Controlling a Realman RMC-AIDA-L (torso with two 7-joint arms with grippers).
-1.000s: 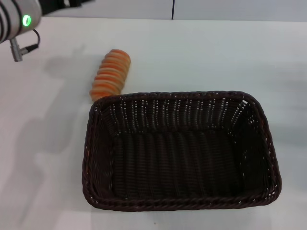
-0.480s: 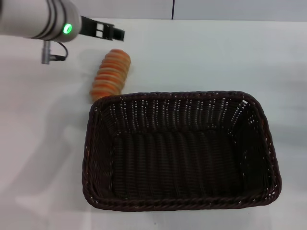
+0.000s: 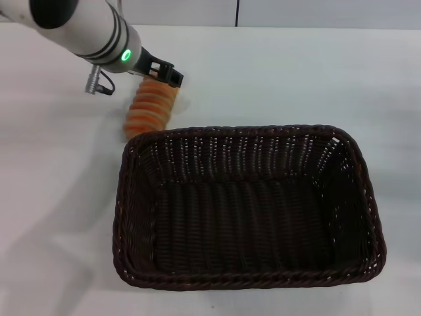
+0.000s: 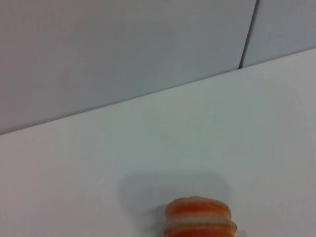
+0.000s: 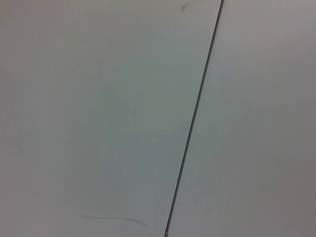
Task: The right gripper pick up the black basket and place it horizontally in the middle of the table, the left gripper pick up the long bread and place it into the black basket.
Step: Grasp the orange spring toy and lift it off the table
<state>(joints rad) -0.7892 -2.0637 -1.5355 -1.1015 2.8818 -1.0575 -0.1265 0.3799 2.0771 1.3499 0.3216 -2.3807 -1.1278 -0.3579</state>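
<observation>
I see the long bread (image 3: pixel 150 105) lying lengthwise away from me behind black basket (image 3: pixel 247 207); left gripper (image 3: pixel 164 72) over its far end, can't tell jaw opening.

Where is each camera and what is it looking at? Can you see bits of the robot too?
Head view: from the robot's head, looking down at the table, black basket and long bread; the left claw and its grey arm show.
Left wrist view: on the left arm, facing the bread's end and the wall; no robot parts.
Right wrist view: only a pale surface with a dark seam.
Head and left wrist share the bread.
</observation>
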